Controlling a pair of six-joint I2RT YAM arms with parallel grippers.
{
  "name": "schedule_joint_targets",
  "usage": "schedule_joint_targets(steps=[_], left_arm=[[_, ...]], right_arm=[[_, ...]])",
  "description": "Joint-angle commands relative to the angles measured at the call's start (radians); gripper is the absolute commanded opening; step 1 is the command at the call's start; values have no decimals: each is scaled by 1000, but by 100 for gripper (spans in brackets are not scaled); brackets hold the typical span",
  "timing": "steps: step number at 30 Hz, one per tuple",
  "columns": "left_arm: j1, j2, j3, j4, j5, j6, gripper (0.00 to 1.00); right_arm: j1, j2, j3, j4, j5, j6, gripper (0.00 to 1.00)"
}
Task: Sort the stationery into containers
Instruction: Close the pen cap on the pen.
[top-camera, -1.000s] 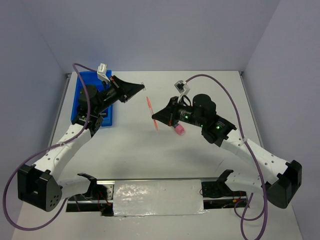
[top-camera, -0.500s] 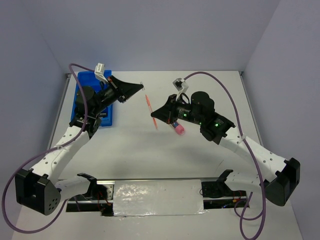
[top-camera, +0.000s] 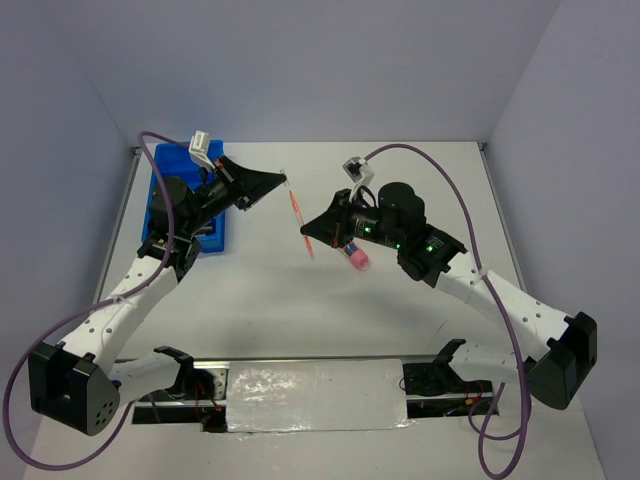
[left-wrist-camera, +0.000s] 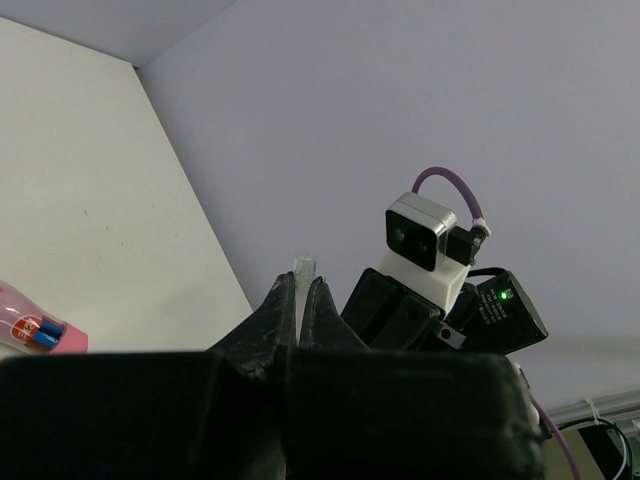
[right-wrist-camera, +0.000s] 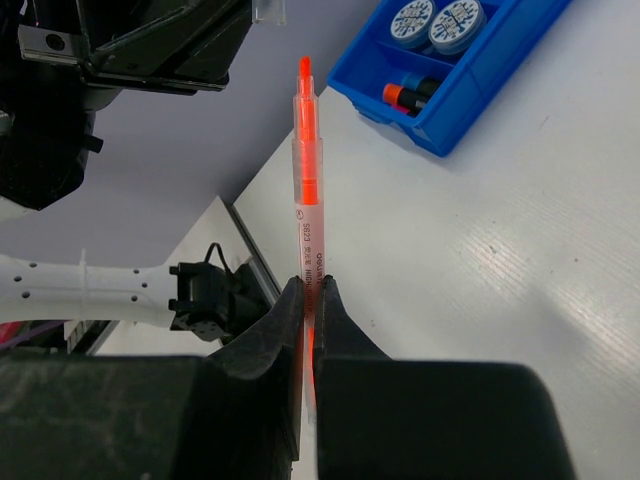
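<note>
Off to the right of the blue tray (top-camera: 160, 165), the right gripper (right-wrist-camera: 310, 286) clamps the orange stick (right-wrist-camera: 308, 200) raised above the surface (top-camera: 300, 320), its tip near the left gripper (left-wrist-camera: 301, 289), which is pinched on a small clear piece (left-wrist-camera: 303, 266); this looks like capping or a handover, so the next move needs careful tip alignment.

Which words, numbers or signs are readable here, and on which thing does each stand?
Nothing reads clearly.
The orange pen: black print along the barrel, too small to read.
The round discs in the blue tray: blue marks, too blurred.
The pink tube: label too blurred.
</note>
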Motion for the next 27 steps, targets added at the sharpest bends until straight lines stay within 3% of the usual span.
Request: schedule_joint_targets(steps=[1,27], left_arm=[[4,-18,-9,57,20,6,0],[4,-29,-32,81,6,19,0]], right_arm=[[9,5,45,35,-8,-5,0],[11,19,74,33,-13,-27,0]])
